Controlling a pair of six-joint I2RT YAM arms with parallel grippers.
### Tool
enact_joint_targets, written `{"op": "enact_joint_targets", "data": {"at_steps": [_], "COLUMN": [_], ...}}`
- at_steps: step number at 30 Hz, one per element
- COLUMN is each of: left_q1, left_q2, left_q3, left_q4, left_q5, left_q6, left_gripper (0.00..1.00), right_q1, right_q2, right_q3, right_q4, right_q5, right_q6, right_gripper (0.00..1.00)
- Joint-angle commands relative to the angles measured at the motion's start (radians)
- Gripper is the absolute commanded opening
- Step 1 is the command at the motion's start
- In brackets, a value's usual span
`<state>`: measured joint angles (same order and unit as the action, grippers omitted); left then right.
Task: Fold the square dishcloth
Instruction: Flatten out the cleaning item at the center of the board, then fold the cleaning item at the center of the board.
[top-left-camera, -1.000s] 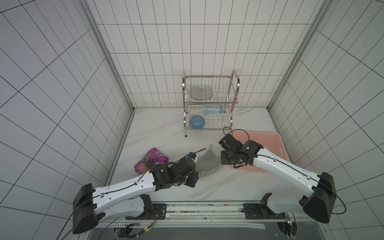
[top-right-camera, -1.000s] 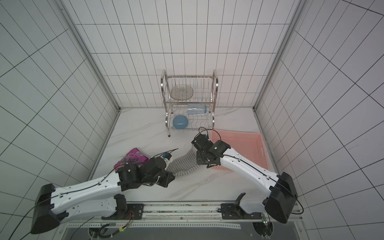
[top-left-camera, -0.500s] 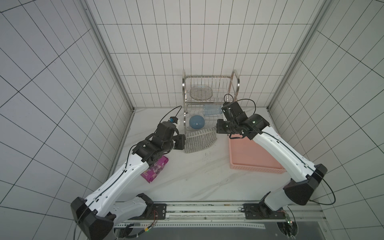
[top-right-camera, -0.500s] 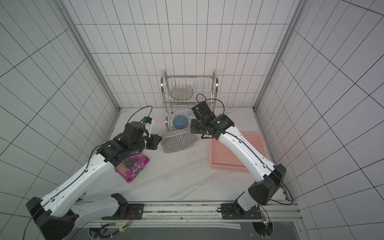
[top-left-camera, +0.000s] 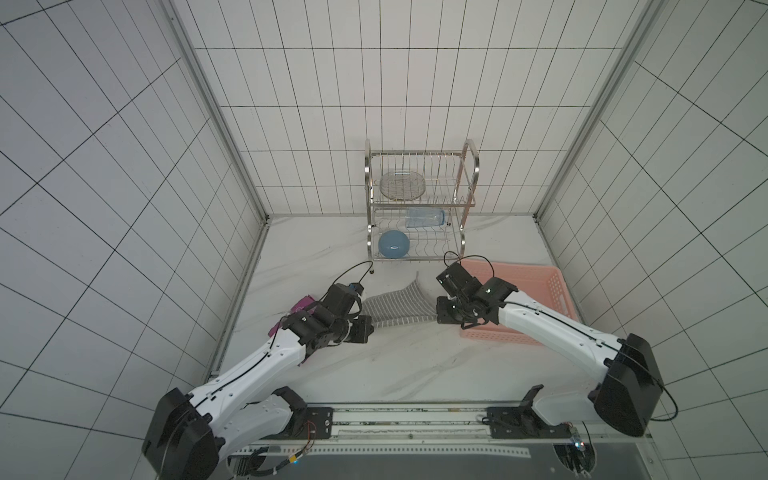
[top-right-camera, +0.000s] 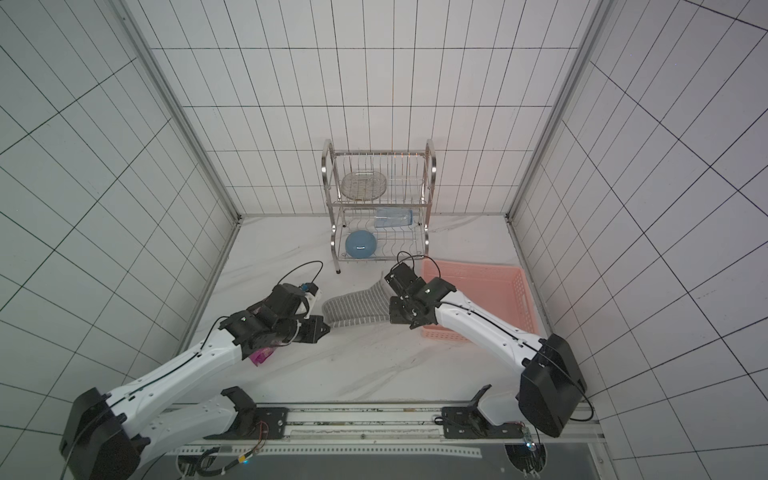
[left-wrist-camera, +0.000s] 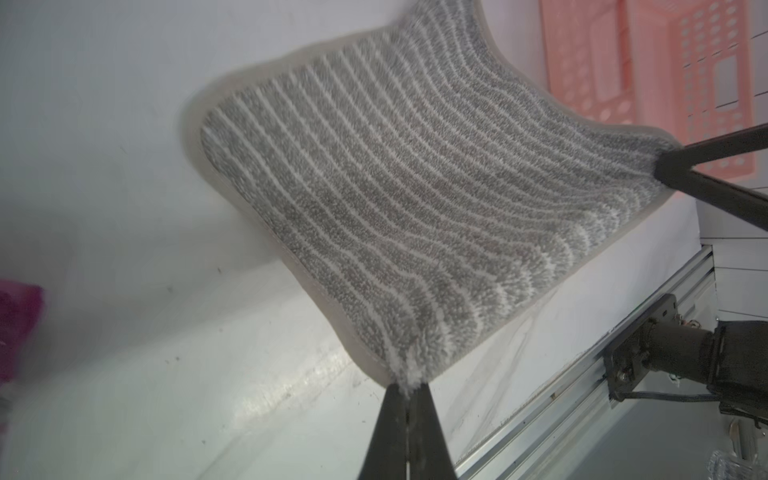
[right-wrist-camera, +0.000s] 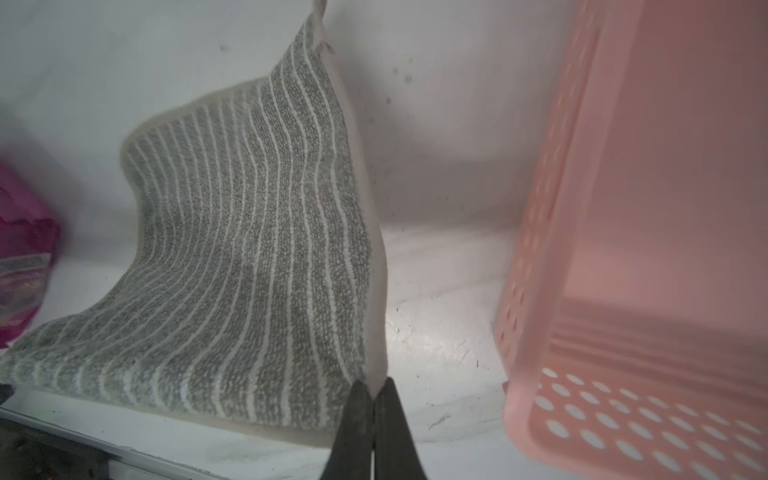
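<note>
- I am pinching the square dishcloth (top-left-camera: 395, 305) at its two near corners. The left gripper (left-wrist-camera: 407, 386) is pressing its fingers together on the corner at 8 o'clock of the cloth. The right gripper (right-wrist-camera: 376, 390) is doing the same on the hem at the 4 o'clock corner.
- In both top views the cloth is hanging slung between the grippers over the middle of the table (top-left-camera: 395, 365). Its near edge is raised and its far part is sagging towards 12 o'clock. I cannot tell how much of that far part is lying flat.
- The pink basket (top-left-camera: 557, 291) is sitting just beside the cloth at 3 o'clock, the magenta snack bag (top-left-camera: 301, 305) at 9 o'clock under my left arm, and the wire rack (top-left-camera: 415, 199) at 12 o'clock.
- I am judging this as the start of the first fold: corners gripped and lifted, nothing laid over yet.
- The next move is asking me to carry both corners together towards 12 o'clock. They need equal height and even tension, and I need to be staying clear of the basket wall. Then I am lowering them onto the far corners before letting go.
</note>
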<state>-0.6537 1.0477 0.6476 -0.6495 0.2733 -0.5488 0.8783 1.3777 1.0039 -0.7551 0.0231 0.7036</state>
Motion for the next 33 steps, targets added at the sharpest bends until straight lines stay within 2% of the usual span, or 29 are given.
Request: {"op": "enact_joint_targets", "data": {"at_steps": [1, 5, 9, 15, 21, 27, 33], "left_q1": [-0.078, -0.158, -0.179, -0.173, -0.125, -0.013, 0.057], "left_q2": [-0.039, -0.055, -0.064, -0.019, 0.065, 0.084, 0.132], "left_q3": [-0.077, -0.129, -0.143, -0.071, 0.002, 0.031, 0.048], "left_q4": [0.019, 0.009, -0.022, -0.052, -0.053, -0.039, 0.015], "left_q5": [0.013, 0.011, -0.009, -0.096, -0.123, -0.1, -0.074], "left_q6": [-0.154, -0.237, -0.278, -0.263, -0.232, -0.187, -0.157], "left_gripper": [0.0, 0.0, 0.0, 0.0, 0.0, 0.0, 0.0], "right_q1": [0.055, 0.075, 0.075, 0.074, 0.055, 0.013, -0.023], "right_q2": [-0.052, -0.087, -0.116, -0.056, 0.087, 0.208, 0.282], "right_q3": [-0.113, -0.212, -0.233, -0.099, 0.087, 0.211, 0.296], "right_q4": [0.002, 0.005, -0.032, -0.048, -0.087, -0.087, -0.06], "right_q5": [0.031, 0.032, 0.058, 0.101, 0.165, 0.151, 0.125], "right_q6": [0.14, 0.215, 0.235, 0.163, 0.049, -0.022, -0.062], "right_gripper": [0.0, 0.0, 0.0, 0.0, 0.06, 0.07, 0.11]}}
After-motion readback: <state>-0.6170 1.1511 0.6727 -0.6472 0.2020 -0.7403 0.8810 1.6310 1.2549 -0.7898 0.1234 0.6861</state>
